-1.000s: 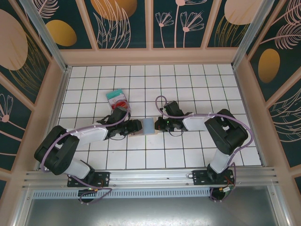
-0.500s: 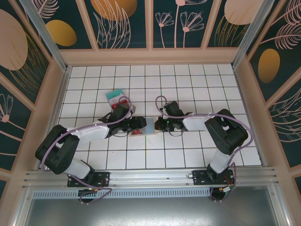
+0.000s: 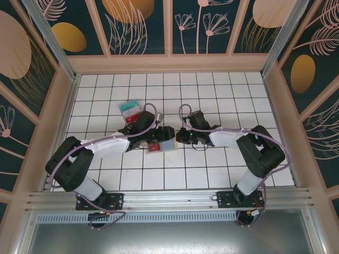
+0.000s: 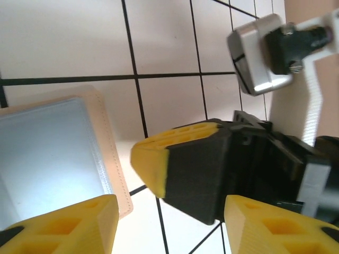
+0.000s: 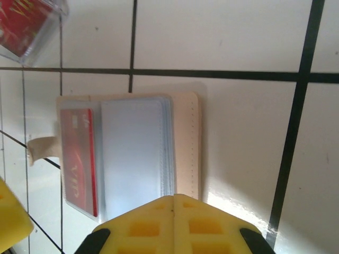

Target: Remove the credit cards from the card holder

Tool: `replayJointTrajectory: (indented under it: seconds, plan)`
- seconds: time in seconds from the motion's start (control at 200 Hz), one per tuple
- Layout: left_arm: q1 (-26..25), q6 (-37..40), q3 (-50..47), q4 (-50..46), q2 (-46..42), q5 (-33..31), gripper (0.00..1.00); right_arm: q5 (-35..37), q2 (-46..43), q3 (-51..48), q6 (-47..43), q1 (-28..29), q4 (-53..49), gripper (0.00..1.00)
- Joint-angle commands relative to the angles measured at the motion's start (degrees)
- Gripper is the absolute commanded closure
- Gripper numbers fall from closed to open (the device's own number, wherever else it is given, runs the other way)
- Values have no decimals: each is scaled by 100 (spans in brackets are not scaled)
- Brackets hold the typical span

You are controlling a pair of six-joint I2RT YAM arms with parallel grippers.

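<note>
At the middle of the tiled surface, my right jaws are pressed shut at one edge of the card holder. My left jaws stand wide and empty over its other side, having slid in from beside it a second ago. Open tiles lie all round. A red card sits in the holder's pocket, and a teal card lies loose just beyond the left arm.

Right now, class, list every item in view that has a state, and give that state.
card holder: open, lying flat on the table
red card: tucked in the holder's pocket
teal card: out, on the table
left pincer: open
right pincer: shut
</note>
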Motion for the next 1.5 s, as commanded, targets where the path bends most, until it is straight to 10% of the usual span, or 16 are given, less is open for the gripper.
replayJointTrajectory:
  seconds: [0.0,0.415,1.496]
  plan:
    - [94,168,-123,-477,-515,-576,48,44,-238,107,110,-9,68,100]
    - [811,409,-1203,-1026,-1081,-880,79,-666,531,1038,179,474,81,92]
    - [808,111,-1739,-261,-626,-547,81,-980,1704,1583,192,763,-290,85]
